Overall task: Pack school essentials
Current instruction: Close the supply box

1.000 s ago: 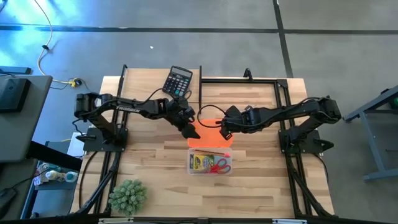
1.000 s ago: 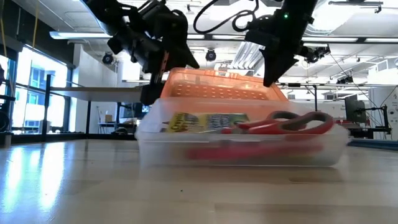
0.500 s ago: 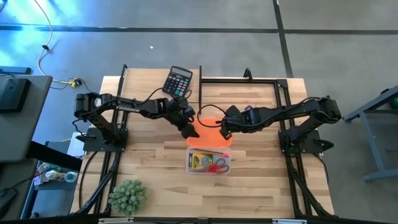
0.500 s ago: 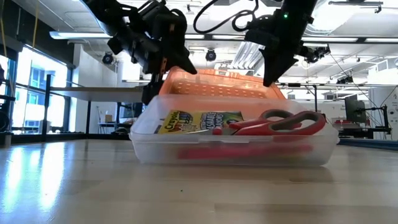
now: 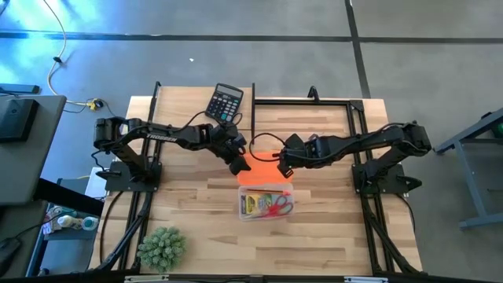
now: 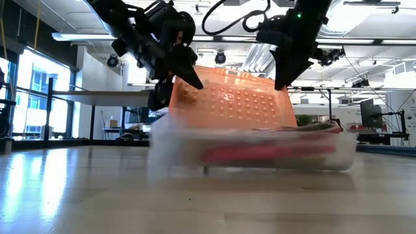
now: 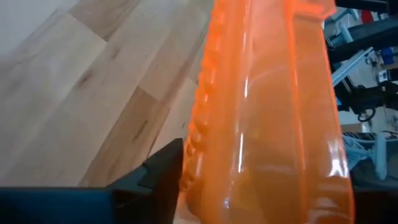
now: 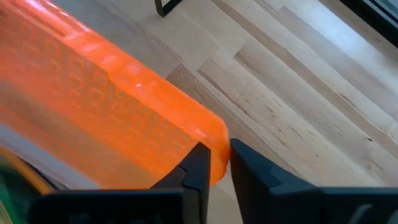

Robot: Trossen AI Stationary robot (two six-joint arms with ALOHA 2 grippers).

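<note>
The high view shows red-handled scissors [image 5: 278, 206] and the crayon pack [image 5: 253, 204] inside the clear case [image 5: 266, 215], mid-tabletop; the low view blurs them. The left tool [image 5: 240, 163] is closing on the orange lid [image 5: 265, 174] at its 9 o'clock edge — the right tool [image 5: 280, 167] pinches its 3 o'clock corner. Bare tabletop [image 5: 330, 228] surrounds the case; no lettering is readable.

Grey concrete floor [image 5: 236, 55] with dark seams around a light wooden table [image 5: 196, 228]. Beyond the table's left edge, a grey desk [image 5: 23, 141] and a cable [image 5: 59, 47] trailing over the floor. Off the right edge, a grey metal stand [image 5: 471, 157]. Across the table, bright windows [image 6: 26, 97] at left, long ceiling lights [image 6: 97, 37], white beams and more workbenches [image 6: 383, 140] at right.
</note>
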